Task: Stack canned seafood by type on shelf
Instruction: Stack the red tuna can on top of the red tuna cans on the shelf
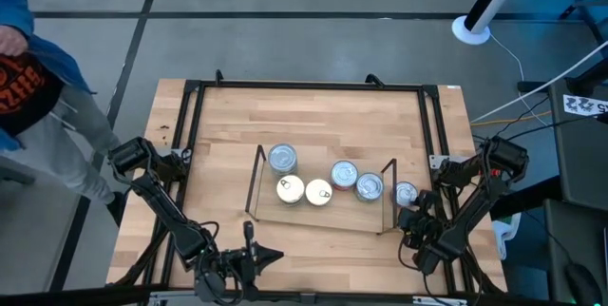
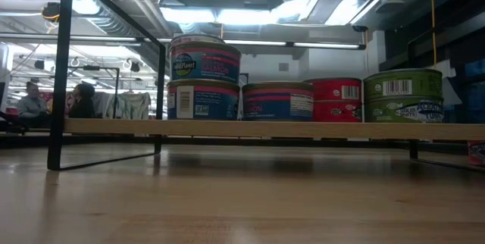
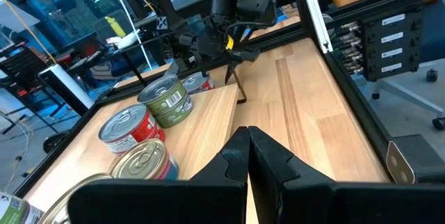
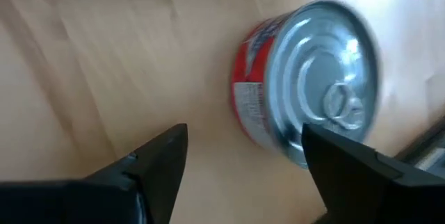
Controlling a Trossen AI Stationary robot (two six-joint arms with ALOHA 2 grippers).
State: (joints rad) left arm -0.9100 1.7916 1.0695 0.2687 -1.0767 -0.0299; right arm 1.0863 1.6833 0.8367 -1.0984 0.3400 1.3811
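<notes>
Right gripper hovering spread over red-labelled tin beside shelf; left gripper resting pressed together.

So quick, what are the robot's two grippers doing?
Left gripper: shut, holding nothing.
Right gripper: open, over a red tin, not holding it.

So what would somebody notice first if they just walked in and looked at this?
Probably the row of tins on the shelf in the middle of the table, with one blue-labelled stack standing two tins high at its left end in the low view. Next, the red-sided tin lying alone on the table just off the shelf's right end, with the right gripper open close to it. The left gripper waits shut at the table's near edge.
</notes>
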